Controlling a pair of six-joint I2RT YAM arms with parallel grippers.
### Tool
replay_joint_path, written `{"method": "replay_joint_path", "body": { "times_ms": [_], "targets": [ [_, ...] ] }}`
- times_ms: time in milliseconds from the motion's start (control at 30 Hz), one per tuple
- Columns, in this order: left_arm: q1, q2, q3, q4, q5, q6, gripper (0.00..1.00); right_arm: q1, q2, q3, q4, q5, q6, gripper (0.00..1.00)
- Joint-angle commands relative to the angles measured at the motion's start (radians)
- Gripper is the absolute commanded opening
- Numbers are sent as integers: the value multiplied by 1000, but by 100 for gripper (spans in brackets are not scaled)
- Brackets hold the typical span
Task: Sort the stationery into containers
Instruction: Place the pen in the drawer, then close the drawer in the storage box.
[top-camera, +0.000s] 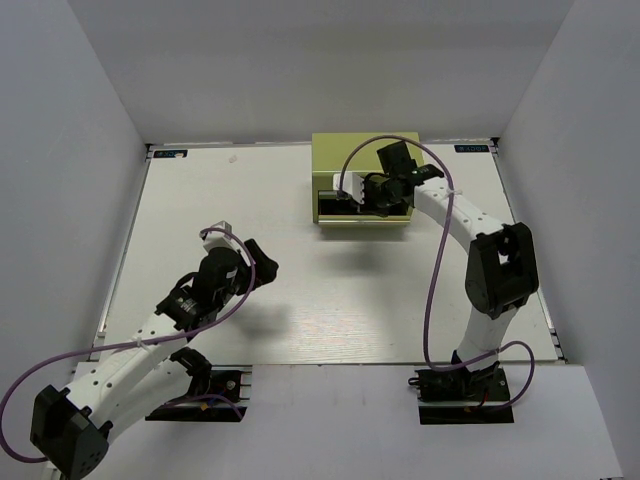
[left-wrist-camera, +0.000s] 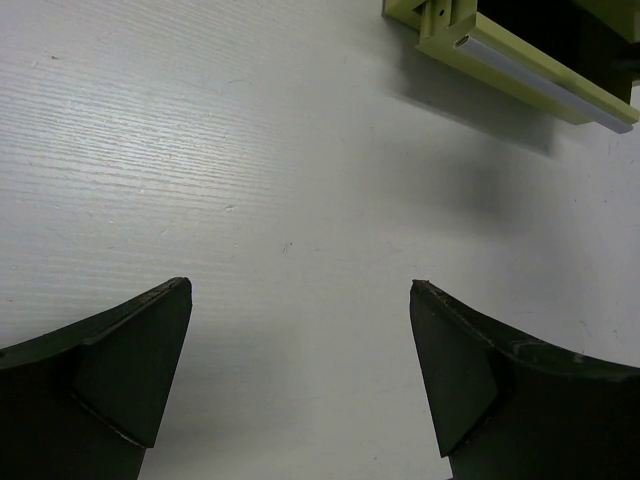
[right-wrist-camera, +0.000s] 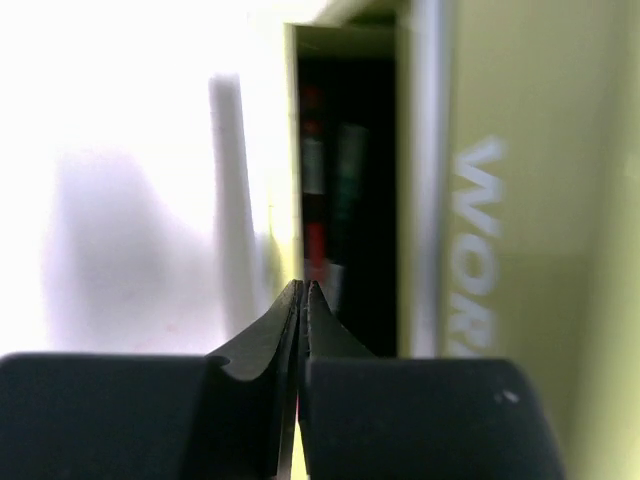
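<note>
Right wrist view: the right gripper was pictured closed tight at the open drawer of the tool chest, pens lodged inside at frame centre. The left gripper was held wide. A skewed push could see the drawer jammed.

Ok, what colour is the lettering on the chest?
Pale cream lettering on the olive-green chest; the right wrist view shows it best, though blurred.

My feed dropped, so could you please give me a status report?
Left gripper open above the table. Right gripper shut at tool chest, drawer open. Pens inside. No obstruction seen.
</note>
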Motion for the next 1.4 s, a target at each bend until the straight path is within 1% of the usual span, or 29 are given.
{"method": "replay_joint_path", "body": {
  "times_ms": [0,67,100,133,233,400,433,500,533,567,633,667,767,867,900,1233,1367],
  "targets": [
    [0,5,7,28,3,9,100,-1,-63,-24,-121,-171,-97,0],
    [0,5,7,28,3,9,100,0,-55,-12,-172,-220,-146,0],
    [0,15,7,28,3,9,100,0,-36,-4,-237,-231,-187,0],
    [0,15,7,28,3,9,100,5,-31,5,-252,-249,-197,0],
    [0,15,7,28,3,9,100,11,6,7,-261,-232,-208,0],
    [0,5,7,28,13,9,100,19,72,5,-177,-150,-130,0],
    [0,5,7,28,13,9,100,14,78,5,-131,-134,-108,0],
    [0,5,7,28,13,9,100,28,86,-7,-98,-76,-87,0],
    [0,5,7,28,13,9,100,32,96,-19,-39,-58,-59,0],
    [0,5,7,28,13,9,100,37,101,-24,-14,-4,-45,0],
    [0,5,7,28,13,9,100,42,104,-47,47,34,-5,0],
    [0,5,7,28,13,9,100,46,106,-56,96,97,8,0],
    [0,5,7,28,13,9,100,46,89,-99,237,157,50,0],
    [0,15,7,28,13,9,100,51,81,-125,311,220,62,0],
    [0,15,7,37,13,9,100,49,83,-131,323,255,65,0],
    [0,35,25,37,13,19,100,48,107,-145,451,366,84,7],
    [0,35,25,37,13,19,100,46,107,-139,465,374,81,10]
  ]
}}
